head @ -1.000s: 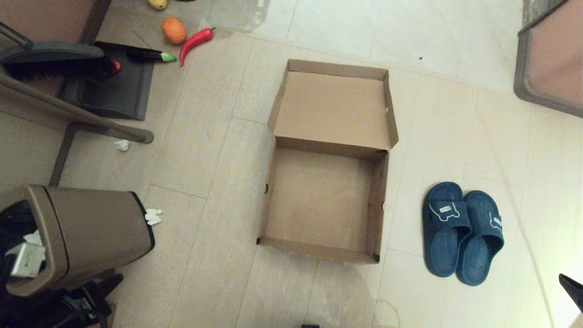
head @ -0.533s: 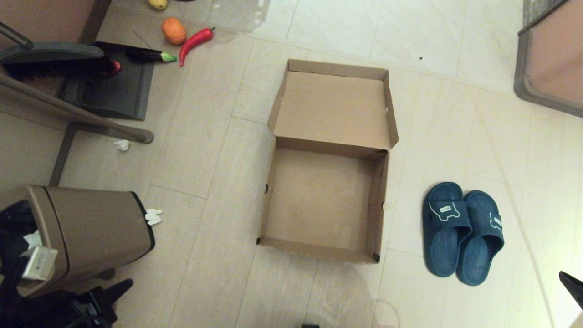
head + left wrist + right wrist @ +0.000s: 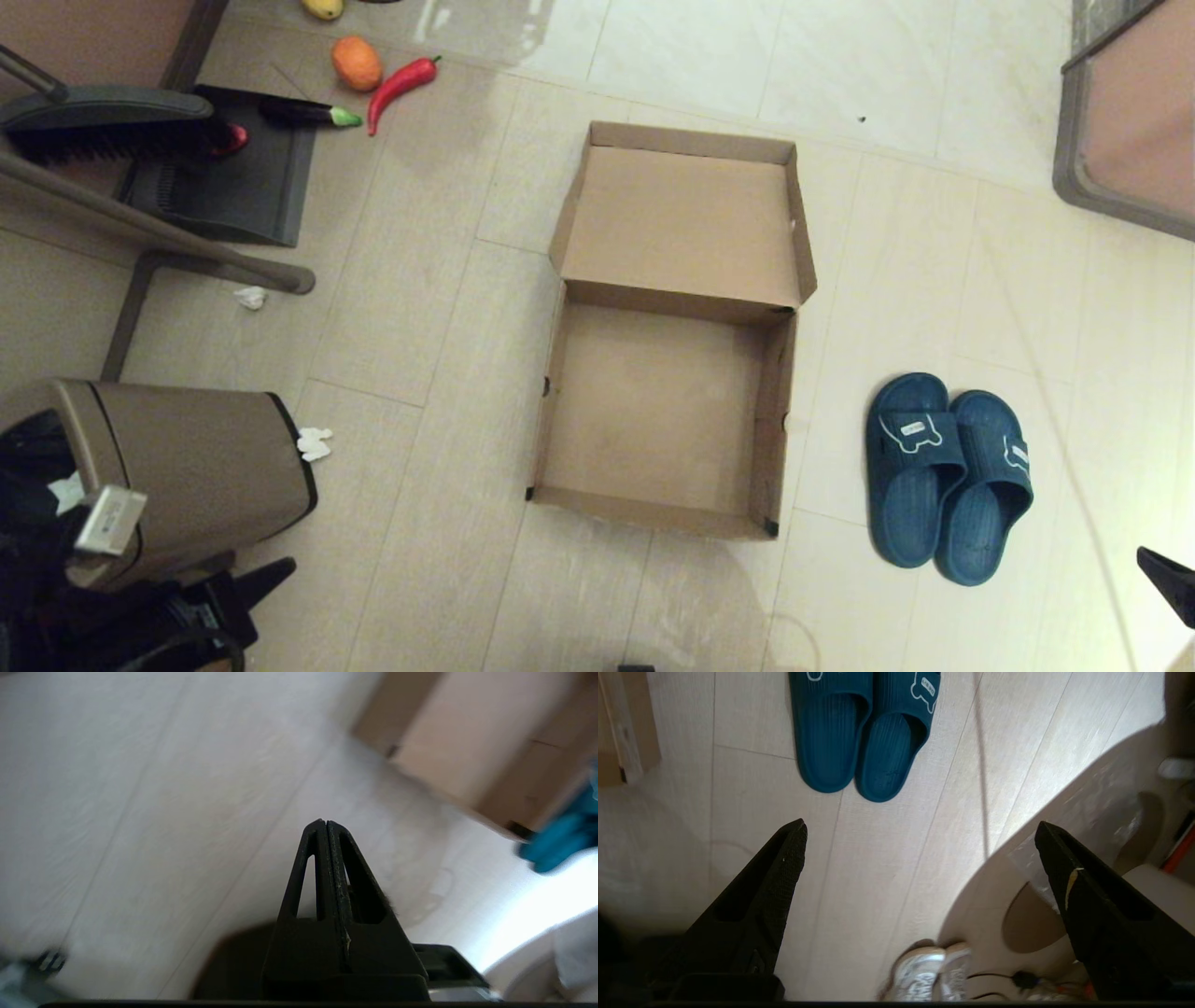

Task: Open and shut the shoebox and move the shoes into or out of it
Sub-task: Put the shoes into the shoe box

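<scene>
The shoebox [image 3: 667, 411] sits on the tiled floor [image 3: 448, 373] with its hinged lid [image 3: 686, 219] folded fully back; the interior is bare. The pair of teal slippers [image 3: 948, 476] lies on the floor just to the right of the box, side by side and touching, toes pointing away from the robot.

The right gripper [image 3: 920, 835] hovers above the floor on the near side of the slippers, its fingers spread wide and holding nothing. The left gripper [image 3: 325, 823] is high above the floor at the near left, beside the brown waste bin [image 3: 177, 467], with its fingers pressed together and nothing between them.

Judged stage: box open, shoes not yet loaded.

Risks: the slippers touch, so a grasp on one may drag or tip the other. The soft strap may fold and slip from the fingers. A low carry could catch the box's right wall and shift the box.
</scene>
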`<state>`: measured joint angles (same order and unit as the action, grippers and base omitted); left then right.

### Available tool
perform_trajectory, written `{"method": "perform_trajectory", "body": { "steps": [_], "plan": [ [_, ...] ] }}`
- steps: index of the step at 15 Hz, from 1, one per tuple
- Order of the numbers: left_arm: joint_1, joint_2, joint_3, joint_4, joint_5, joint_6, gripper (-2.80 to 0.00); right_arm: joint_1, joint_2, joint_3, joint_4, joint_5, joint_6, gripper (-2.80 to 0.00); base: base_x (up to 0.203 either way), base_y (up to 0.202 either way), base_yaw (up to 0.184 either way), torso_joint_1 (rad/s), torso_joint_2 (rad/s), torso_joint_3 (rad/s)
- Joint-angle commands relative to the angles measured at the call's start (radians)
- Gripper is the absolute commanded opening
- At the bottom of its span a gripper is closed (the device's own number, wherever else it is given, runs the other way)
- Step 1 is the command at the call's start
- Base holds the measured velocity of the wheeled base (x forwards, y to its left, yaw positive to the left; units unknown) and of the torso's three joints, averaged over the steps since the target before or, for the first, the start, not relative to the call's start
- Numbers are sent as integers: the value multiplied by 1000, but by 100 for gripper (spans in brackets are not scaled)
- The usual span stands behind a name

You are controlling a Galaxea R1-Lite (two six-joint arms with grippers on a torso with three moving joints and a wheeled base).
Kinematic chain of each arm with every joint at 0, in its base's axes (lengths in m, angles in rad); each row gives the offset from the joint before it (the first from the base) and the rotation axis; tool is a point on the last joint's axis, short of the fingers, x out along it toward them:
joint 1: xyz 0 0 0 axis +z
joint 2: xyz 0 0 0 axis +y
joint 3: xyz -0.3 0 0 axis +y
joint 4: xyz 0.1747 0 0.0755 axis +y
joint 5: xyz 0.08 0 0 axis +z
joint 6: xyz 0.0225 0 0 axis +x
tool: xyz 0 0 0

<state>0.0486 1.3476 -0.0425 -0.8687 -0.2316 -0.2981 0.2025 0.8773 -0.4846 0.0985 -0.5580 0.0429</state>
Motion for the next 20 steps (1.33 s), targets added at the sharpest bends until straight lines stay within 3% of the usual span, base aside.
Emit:
{"method": "perform_trajectory", "body": {
  "steps": [1,8,11,14,17,20],
  "plan": [
    [-15,16,-25,-3,-9,0,-280,-9,46,-14,0,-1,29,0,0,0,0,0,0,0],
    [-14,52,-88,-4,-9,-2,-280,-30,291,-168,-41,40,115,0,0,0,0,0,0,0],
    [-23,72,-161,-2,-62,3,-280,-175,367,-192,-40,125,115,0,0,0,0,0,0,0],
    [-39,73,-137,5,-104,41,-280,-343,516,-239,-66,189,122,0,0,0,0,0,0,0],
    [-60,94,-121,12,-111,155,-280,-471,691,-240,-219,228,125,0,0,0,0,0,0,0],
    [-107,134,-151,11,-103,182,-280,-523,841,-236,-393,307,125,0,0,0,0,0,0,0]
  ]
}}
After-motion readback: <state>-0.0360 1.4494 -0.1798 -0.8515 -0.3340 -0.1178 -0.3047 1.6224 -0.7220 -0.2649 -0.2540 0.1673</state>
